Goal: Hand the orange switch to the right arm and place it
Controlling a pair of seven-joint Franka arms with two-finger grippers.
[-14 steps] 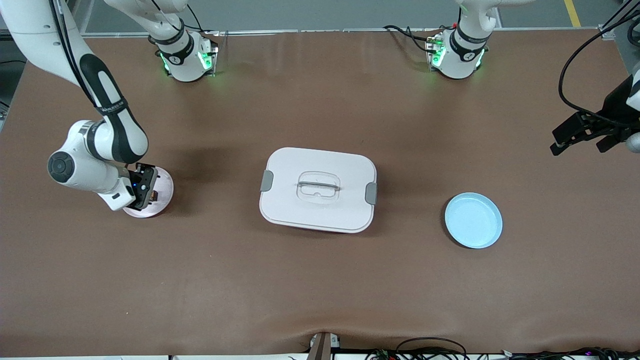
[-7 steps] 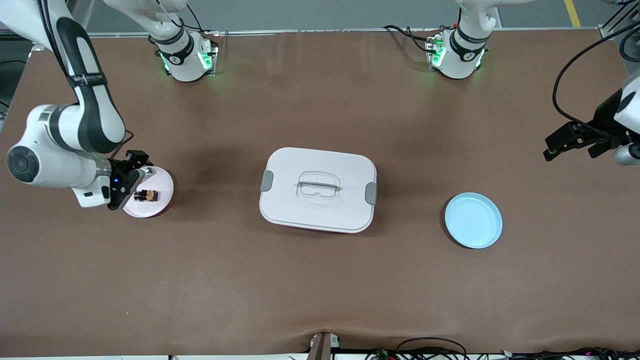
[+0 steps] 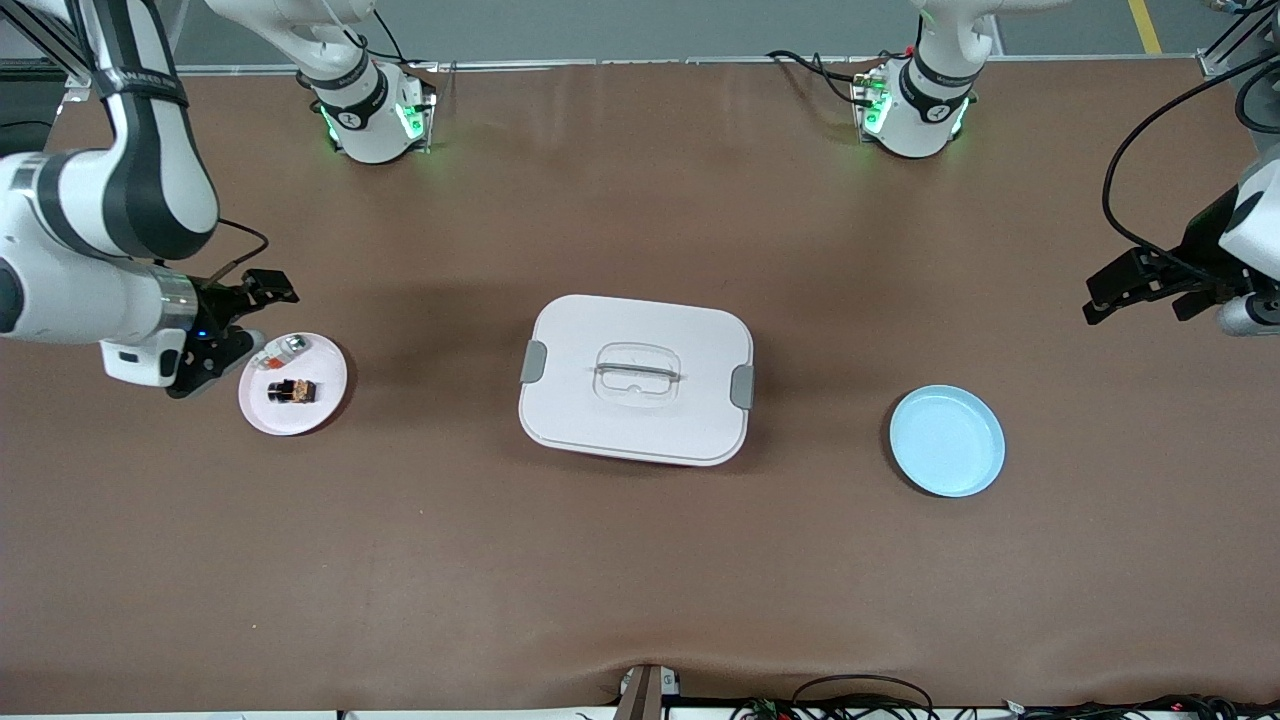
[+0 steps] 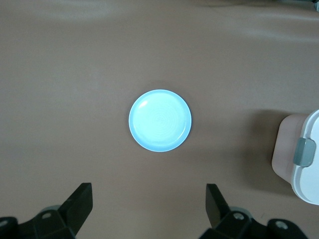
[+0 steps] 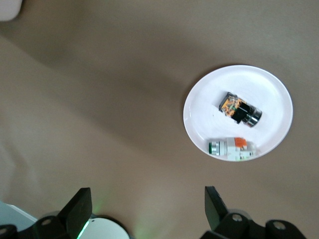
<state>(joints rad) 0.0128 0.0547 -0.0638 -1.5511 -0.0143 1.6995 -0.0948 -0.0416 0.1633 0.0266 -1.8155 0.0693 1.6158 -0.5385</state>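
2 parts share the white plate (image 3: 325, 400): the orange switch (image 3: 291, 391) and a silvery piece (image 3: 290, 345). Right pincer (image 3: 238, 335) hangs beside the plate and left pincer (image 3: 1140, 285) hangs over bare bench, both spread apart and empty. With the parts so close, a grab could catch the silvery piece or tip the plate.

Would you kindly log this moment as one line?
switch: on pink plate | right gripper: open, beside plate | left gripper: open, waiting

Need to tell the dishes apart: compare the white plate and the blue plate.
The white plate lies at the right arm's end of the table and carries the orange switch and a silvery-white part; the blue plate, at the left arm's end, is empty. Both are round and flat on the table.
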